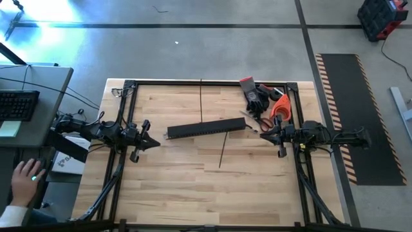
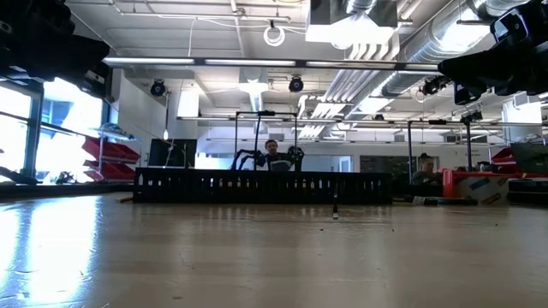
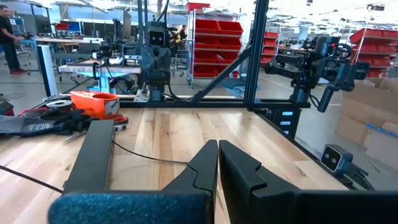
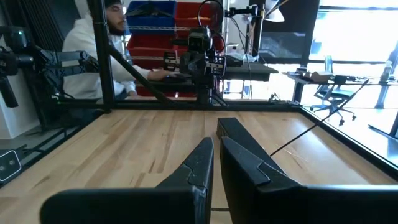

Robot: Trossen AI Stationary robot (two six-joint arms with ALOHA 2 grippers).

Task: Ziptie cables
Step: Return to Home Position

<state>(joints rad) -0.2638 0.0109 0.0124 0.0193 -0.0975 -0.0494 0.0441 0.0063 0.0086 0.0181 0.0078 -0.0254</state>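
Observation:
The flat black perforated bar (image 1: 206, 129) lies across the middle of the table; in the low view the bar (image 2: 261, 186) stands on its long edge. One thin dark cable (image 1: 201, 100) runs from the far edge to the bar. Another cable (image 1: 223, 151) runs from the bar toward the near edge; its end (image 2: 335, 210) shows in the low view. My left gripper (image 1: 154, 143) hovers left of the bar, shut and empty (image 3: 217, 149). My right gripper (image 1: 261, 136) hovers just off the bar's right end, shut and empty (image 4: 216, 144).
Black gloves (image 1: 255, 96), an orange tool (image 1: 279, 106) and scissors lie in the table's far right corner. A black metal frame (image 1: 129, 84) borders the table. A person's hand (image 1: 29, 173) rests at a desk beyond the left edge. Bare wood lies near the front edge.

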